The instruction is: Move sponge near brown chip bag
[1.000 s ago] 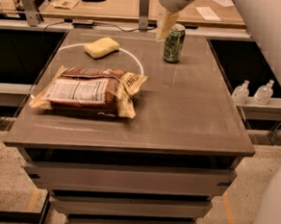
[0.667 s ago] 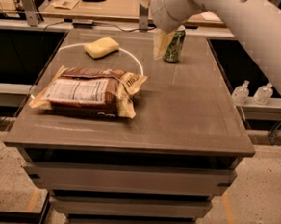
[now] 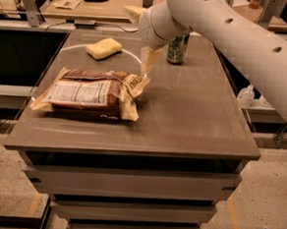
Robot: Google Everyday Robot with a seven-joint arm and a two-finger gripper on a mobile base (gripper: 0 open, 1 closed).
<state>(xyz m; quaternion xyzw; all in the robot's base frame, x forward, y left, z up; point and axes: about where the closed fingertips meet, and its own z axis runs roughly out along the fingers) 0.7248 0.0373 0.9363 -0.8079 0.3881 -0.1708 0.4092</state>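
The sponge [image 3: 104,48], a pale-yellow foam block, lies at the back left of the table. The brown chip bag [image 3: 91,93] lies flat in front of it, label side up, with a gap between them. My gripper [image 3: 149,61] hangs from the white arm, low over the table. It is right of the sponge, just above the bag's right crimped end and left of the green can. It holds nothing that I can see.
A green drink can [image 3: 177,47] stands at the back of the grey table [image 3: 192,120], partly behind the arm. A thin white cable [image 3: 133,56] curves around the sponge. My arm [image 3: 237,39] crosses the upper right. Desks stand behind.
My arm has swung left and forward, from over the green can to the space between the can and the sponge. Sponge, bag and can have not moved.
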